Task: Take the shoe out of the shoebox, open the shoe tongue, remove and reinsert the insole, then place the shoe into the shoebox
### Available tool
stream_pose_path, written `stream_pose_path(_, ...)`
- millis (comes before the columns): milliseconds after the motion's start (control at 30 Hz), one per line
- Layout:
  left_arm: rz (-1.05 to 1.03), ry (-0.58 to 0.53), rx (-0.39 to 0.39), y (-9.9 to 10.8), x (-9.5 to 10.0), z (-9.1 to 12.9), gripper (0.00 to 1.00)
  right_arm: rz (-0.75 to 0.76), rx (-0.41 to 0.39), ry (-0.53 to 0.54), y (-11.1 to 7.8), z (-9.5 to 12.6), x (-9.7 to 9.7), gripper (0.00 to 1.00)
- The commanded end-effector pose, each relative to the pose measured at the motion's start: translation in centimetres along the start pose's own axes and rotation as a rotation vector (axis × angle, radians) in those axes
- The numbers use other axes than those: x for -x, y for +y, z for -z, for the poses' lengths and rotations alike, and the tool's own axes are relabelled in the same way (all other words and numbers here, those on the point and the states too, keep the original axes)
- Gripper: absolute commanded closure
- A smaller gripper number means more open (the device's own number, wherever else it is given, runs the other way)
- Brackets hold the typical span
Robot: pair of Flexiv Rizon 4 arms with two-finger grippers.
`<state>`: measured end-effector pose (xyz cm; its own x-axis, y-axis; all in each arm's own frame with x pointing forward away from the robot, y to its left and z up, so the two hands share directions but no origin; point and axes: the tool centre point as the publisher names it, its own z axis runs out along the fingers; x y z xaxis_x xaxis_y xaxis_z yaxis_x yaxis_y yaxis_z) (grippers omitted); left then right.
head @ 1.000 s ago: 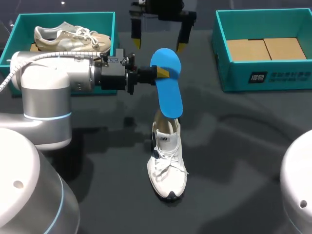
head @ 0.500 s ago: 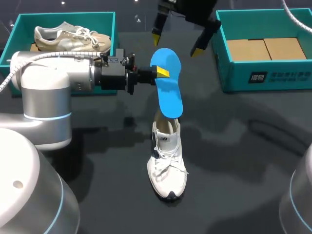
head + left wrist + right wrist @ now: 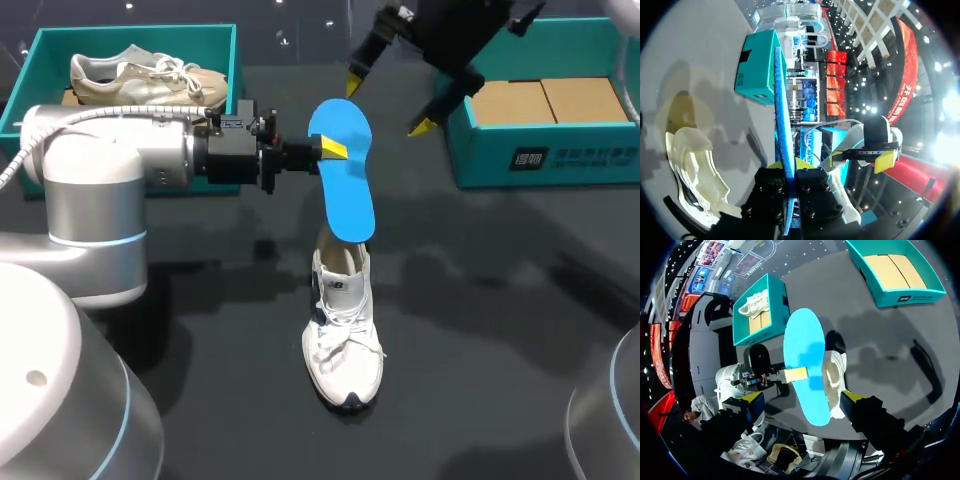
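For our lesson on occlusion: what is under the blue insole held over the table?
A white shoe stands on the table beneath the insole, at its near end. The insole covers the shoe's heel rim in the head view.

White lace-up sneaker stands on its sole, tongue pulled open. Blue foam insole aloft, nearly level, near end over sneaker's heel. Teal cardboard shoebox open, well apart.

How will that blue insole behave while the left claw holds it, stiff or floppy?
Probably semi-stiff: pinched at one edge by the left claw, the blue insole stays nearly straight without drooping. Likely light, since it looks thin edge-on. It may pivot in that small grip.
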<state>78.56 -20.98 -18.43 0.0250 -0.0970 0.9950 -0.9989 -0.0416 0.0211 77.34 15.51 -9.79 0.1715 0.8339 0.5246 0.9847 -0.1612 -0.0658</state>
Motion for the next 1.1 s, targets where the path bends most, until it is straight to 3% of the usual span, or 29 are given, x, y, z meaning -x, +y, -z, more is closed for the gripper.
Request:
stream_pose_path(33, 0.000, -0.002, -0.001, 0.1, 0.0, 0.0, 1.00, -0.018, -0.003, 0.415, -0.3, -0.2, 1.9, 0.00)
stream_pose_path(433, 0.000, -0.002, -0.001, 0.1, 0.0, 0.0, 1.00, -0.008, -0.016, 0.668, -0.3, -1.4, 4.1, 0.00)
stream_pose_path(1100, 0.000, -0.002, -0.001, 0.1, 0.0, 0.0, 1.00, -0.011, -0.044, 0.852, -0.4, -4.0, 6.4, 0.00)
